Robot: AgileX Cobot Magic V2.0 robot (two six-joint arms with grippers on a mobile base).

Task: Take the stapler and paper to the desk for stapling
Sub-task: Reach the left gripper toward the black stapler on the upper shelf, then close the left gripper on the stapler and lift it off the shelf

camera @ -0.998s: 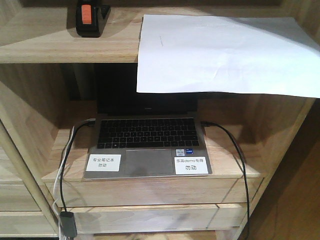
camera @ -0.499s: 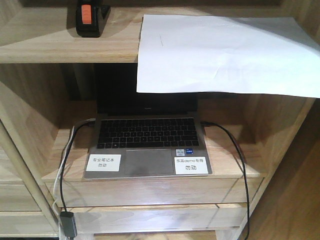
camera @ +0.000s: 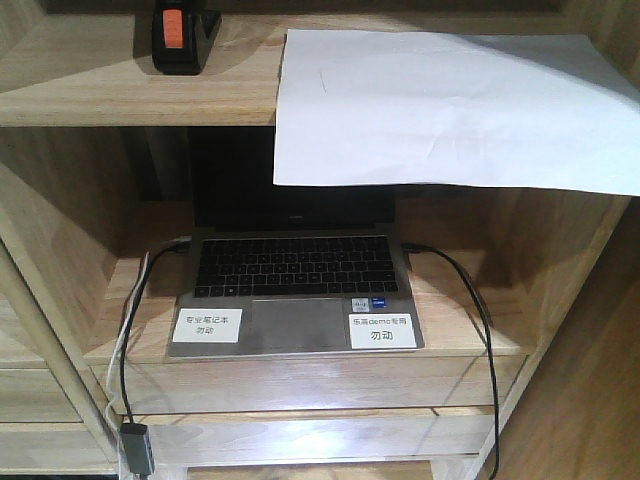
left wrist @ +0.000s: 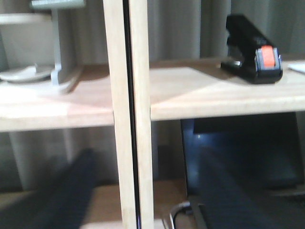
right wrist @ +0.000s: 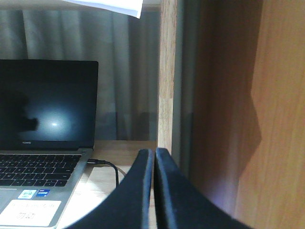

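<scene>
A shelf post (left wrist: 128,114) stands before the wide-spread left gripper (left wrist: 145,160); the right gripper (right wrist: 153,157) is pinched together, empty. The upper shelf (camera: 100,80) holds the stapler (camera: 178,38) left, the paper (camera: 450,110) right, overhanging the laptop (camera: 295,290).

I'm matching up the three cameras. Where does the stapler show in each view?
Front view: stapler at top left, on the upper shelf, left of the paper.
Left wrist: stapler at upper right, on the same shelf.
Right wrist: not in view.
Shared landmark: the laptop below that shelf, centre in the front view, lower right in the left wrist view, left in the right wrist view.
</scene>
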